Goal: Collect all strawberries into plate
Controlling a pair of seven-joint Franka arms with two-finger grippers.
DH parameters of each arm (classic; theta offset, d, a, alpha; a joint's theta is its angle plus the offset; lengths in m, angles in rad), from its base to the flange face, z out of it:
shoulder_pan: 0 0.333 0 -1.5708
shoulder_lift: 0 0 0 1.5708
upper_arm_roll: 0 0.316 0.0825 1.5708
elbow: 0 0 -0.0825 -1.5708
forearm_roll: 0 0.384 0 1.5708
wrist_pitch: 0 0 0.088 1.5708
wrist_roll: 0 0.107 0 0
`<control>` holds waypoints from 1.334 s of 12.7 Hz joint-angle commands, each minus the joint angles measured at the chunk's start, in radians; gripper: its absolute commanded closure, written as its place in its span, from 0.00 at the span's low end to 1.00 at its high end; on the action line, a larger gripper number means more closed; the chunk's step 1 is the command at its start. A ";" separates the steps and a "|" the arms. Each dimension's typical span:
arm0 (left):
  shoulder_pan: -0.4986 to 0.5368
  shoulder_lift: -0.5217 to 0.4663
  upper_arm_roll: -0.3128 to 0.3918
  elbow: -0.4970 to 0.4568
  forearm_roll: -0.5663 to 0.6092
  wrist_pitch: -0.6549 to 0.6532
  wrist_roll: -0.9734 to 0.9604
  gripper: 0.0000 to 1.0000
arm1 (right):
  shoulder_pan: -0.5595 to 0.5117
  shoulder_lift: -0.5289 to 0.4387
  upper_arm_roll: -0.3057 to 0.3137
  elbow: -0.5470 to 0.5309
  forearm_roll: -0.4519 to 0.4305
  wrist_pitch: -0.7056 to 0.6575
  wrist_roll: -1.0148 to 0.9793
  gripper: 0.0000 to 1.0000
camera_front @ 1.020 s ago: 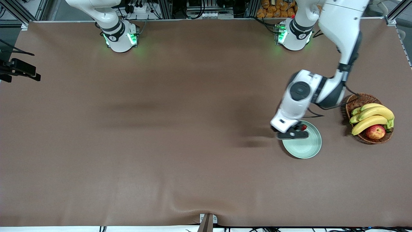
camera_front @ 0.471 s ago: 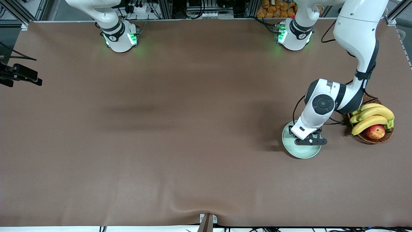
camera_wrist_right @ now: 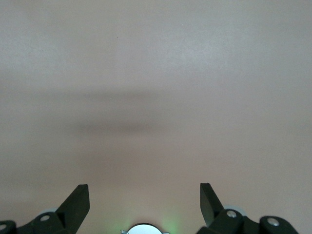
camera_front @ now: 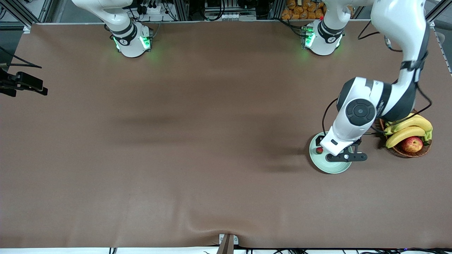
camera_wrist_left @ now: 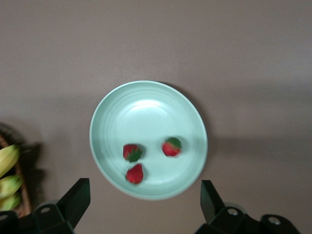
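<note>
Strawberries (camera_wrist_left: 146,158) on plate (camera_wrist_left: 146,105), left end effector (camera_wrist_left: 145,204) open above

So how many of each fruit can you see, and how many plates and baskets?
Strawberries: 3, all lying in the plate
Bananas: several in one bunch in the basket, exact number cannot be told
Apple: 1, in the basket
Plate: 1
Basket: 1
Total: 6 things, plus the bunch of bananas

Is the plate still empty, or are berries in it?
Not empty: three strawberries lie inside the plate, with the open left gripper above them.
</note>
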 commanded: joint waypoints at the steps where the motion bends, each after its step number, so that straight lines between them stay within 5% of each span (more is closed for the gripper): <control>1: -0.002 0.003 -0.029 0.158 -0.025 -0.179 0.001 0.00 | 0.010 -0.009 -0.005 -0.001 -0.021 0.004 0.017 0.00; 5: 0.030 -0.099 -0.034 0.224 -0.160 -0.256 0.001 0.00 | 0.007 -0.010 -0.007 0.001 -0.030 0.002 0.016 0.00; 17: 0.076 -0.398 -0.015 0.161 -0.234 -0.396 0.076 0.00 | 0.007 -0.010 -0.007 0.002 -0.030 0.002 0.011 0.00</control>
